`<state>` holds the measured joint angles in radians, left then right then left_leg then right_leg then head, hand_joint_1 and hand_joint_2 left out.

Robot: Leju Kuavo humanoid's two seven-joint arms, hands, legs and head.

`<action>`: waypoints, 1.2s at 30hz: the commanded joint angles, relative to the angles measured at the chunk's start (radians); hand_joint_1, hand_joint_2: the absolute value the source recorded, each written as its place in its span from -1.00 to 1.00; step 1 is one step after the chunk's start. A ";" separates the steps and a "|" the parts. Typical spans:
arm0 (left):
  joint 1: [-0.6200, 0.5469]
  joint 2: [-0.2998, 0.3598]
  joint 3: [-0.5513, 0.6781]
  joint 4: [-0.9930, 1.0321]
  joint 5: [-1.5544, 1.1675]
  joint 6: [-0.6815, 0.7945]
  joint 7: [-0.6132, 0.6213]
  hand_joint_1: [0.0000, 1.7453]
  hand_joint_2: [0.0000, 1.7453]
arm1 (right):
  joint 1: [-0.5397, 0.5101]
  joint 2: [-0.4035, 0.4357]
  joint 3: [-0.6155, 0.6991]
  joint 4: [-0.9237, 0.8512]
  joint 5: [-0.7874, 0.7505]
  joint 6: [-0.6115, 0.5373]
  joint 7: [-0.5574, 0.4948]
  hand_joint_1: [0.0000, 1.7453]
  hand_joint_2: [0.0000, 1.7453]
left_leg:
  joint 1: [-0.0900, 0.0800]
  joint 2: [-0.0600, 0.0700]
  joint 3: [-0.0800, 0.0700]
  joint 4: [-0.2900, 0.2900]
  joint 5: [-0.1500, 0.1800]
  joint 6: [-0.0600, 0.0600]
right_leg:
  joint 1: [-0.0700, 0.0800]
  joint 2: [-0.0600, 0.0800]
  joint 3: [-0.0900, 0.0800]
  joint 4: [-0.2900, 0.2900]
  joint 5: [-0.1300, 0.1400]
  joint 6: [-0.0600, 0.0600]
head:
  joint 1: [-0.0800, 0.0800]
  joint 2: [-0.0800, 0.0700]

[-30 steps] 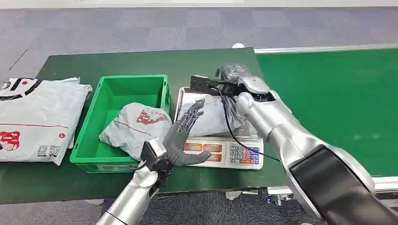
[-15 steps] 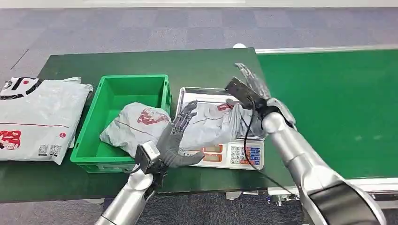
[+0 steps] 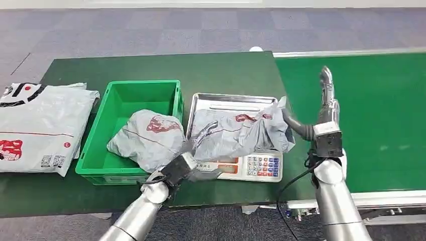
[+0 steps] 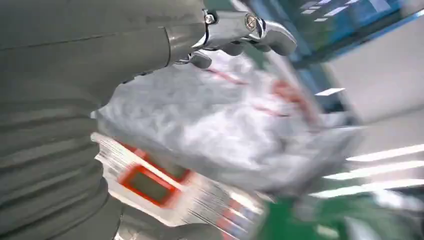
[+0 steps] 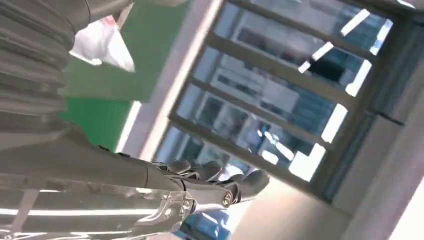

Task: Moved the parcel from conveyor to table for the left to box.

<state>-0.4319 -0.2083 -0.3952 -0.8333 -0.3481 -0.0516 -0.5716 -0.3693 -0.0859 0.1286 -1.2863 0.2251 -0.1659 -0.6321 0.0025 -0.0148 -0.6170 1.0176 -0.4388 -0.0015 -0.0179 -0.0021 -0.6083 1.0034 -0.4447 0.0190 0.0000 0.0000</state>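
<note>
The grey parcel (image 3: pixel 241 133) with red print lies crumpled on the steel tray (image 3: pixel 228 99) of the scale (image 3: pixel 251 165). My left hand (image 3: pixel 195 153) comes in from the front. Its fingers (image 3: pixel 207 130) rest on the parcel's left side and its thumb lies along the scale's front, so the parcel is touched, not gripped. In the left wrist view the fingers (image 4: pixel 245 30) reach over the parcel (image 4: pixel 235 130). My right hand (image 3: pixel 325 108) stands at the belt's edge, right of the parcel. It holds nothing, fingers pointing up and thumb toward the parcel. In the right wrist view its fingers (image 5: pixel 220 187) are stretched out.
A green crate (image 3: pixel 108 125) left of the scale holds another grey parcel (image 3: pixel 145 138). A large white bag (image 3: pixel 37 128) lies at the table's left end. The green conveyor belt (image 3: pixel 371 105) runs along the right.
My right hand has let go of the parcel and pulled back right to the belt's edge, fingers now up. The parcel has settled on the tray. My left hand has closed in on it.
</note>
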 commanded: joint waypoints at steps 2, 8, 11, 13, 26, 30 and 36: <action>-0.234 -0.043 -0.084 0.350 -0.181 0.174 0.123 -1.00 1.00 | 0.015 0.045 -0.050 -0.103 0.019 -0.045 -0.041 -1.00 1.00 | 0.001 0.000 0.002 -0.001 0.001 0.000 | 0.002 -0.001 0.003 -0.002 0.001 -0.001 | 0.000 0.000; -0.313 -0.060 -0.066 0.413 -0.304 0.506 0.259 -1.00 1.00 | 0.017 0.064 -0.026 -0.128 0.054 -0.037 -0.028 -1.00 1.00 | 0.001 0.001 0.003 -0.001 0.001 -0.001 | 0.002 -0.001 0.003 -0.002 0.001 -0.002 | 0.000 0.000; -0.342 -0.056 -0.059 0.417 -0.362 0.609 0.294 -1.00 1.00 | 0.001 0.056 0.002 -0.094 0.060 -0.025 -0.023 -1.00 1.00 | 0.001 0.004 0.003 0.000 0.000 -0.001 | 0.002 0.003 0.002 -0.001 0.002 -0.002 | 0.000 0.000; -0.344 -0.056 -0.062 0.421 -0.377 0.609 0.301 -1.00 1.00 | -0.006 0.055 0.006 -0.079 0.060 -0.030 -0.028 -1.00 1.00 | 0.001 0.004 0.002 0.001 0.000 -0.001 | 0.002 0.003 0.001 0.000 0.002 -0.002 | 0.000 0.000; -0.350 -0.083 -0.105 0.471 -0.448 0.499 0.339 -1.00 1.00 | -0.017 0.041 0.024 -0.044 0.057 -0.047 -0.037 -1.00 1.00 | 0.001 0.004 0.003 0.000 0.000 -0.001 | 0.001 0.004 0.003 -0.001 0.002 -0.001 | 0.000 0.000; -0.349 -0.088 -0.112 0.477 -0.453 0.435 0.328 -0.32 1.00 | -0.011 0.037 0.025 -0.048 0.057 -0.049 -0.036 -1.00 1.00 | 0.000 0.003 0.001 0.000 0.000 0.000 | 0.000 0.003 0.001 0.000 0.002 -0.001 | 0.000 0.000; -0.348 -0.105 -0.153 0.490 -0.488 0.338 0.301 1.00 1.00 | 0.004 0.036 0.013 -0.068 0.062 -0.049 -0.030 -1.00 1.00 | 0.001 0.004 0.004 -0.002 0.000 0.000 | 0.001 0.003 0.005 -0.003 0.002 -0.002 | 0.000 0.000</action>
<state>-0.7312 -0.3086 -0.4554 -0.4246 -0.8126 0.3604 -0.2526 -0.3491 -0.0454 0.1183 -1.3943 0.2850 -0.2113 -0.6706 0.0024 -0.0137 -0.6169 1.0178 -0.4381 -0.0013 -0.0180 -0.0009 -0.6079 1.0037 -0.4434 0.0189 0.0000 0.0000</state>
